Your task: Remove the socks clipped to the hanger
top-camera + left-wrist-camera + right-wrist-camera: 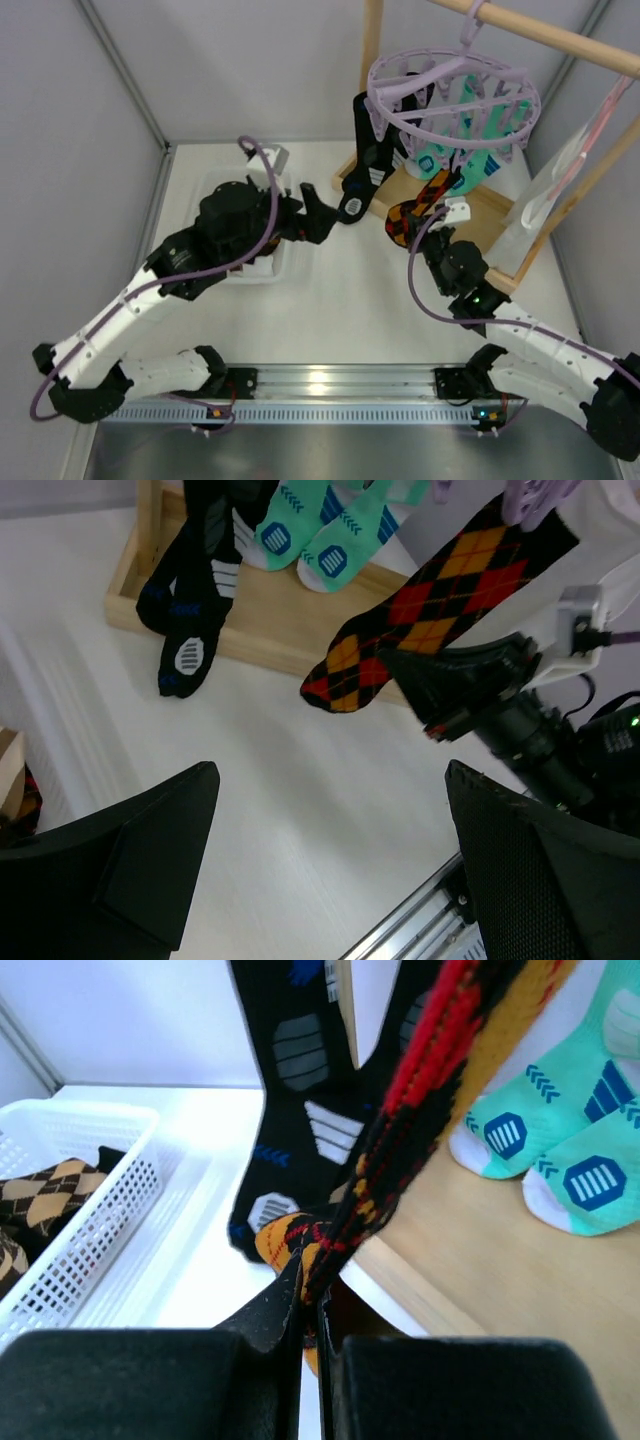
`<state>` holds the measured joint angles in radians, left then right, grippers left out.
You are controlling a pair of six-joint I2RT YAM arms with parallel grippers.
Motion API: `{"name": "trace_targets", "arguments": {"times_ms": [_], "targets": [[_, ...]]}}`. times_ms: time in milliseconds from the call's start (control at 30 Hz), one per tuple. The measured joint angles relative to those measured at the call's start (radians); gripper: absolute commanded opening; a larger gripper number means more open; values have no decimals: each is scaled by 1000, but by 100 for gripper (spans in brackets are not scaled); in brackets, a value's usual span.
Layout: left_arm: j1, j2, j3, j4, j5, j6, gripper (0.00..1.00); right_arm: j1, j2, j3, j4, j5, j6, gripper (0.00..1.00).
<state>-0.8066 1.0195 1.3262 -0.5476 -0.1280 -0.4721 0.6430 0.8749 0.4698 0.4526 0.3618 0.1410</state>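
The lavender hanger hangs by its hook from a wooden rail at the back right. Clipped to it are black socks with white stripes, mint-teal socks and an orange-and-black argyle sock. My right gripper is shut on the lower end of the argyle sock, which still runs up to its clip. My left gripper is open and empty over the table, left of the rack; its view shows the argyle sock and the right gripper.
A white basket lies under the left arm; the right wrist view shows it holding tan argyle socks. The wooden rack base and upright post stand at the back right. A white garment hangs at the far right.
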Motion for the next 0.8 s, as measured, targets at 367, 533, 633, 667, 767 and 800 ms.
{"name": "trace_targets", "arguments": {"times_ms": [367,533,633,667,767,800], "targets": [[-220,437,571,-10,-272,150,98,298,169,75,47,401,-56,0],[-225,593,778,0,-266,240,98,330,211,121,60,460,-74,0],[-227,676,855,-3,-262,281,98,351,216,131,67,475,-81,0],[-227,702,876,-2,-259,291,98,358,216,135,71,476,-82,0],[-227,770,922,-4,-244,307,96,369,214,135,80,476,-82,0],[-227,792,938,-4,-232,309,95,370,214,135,80,476,-82,0]]}}
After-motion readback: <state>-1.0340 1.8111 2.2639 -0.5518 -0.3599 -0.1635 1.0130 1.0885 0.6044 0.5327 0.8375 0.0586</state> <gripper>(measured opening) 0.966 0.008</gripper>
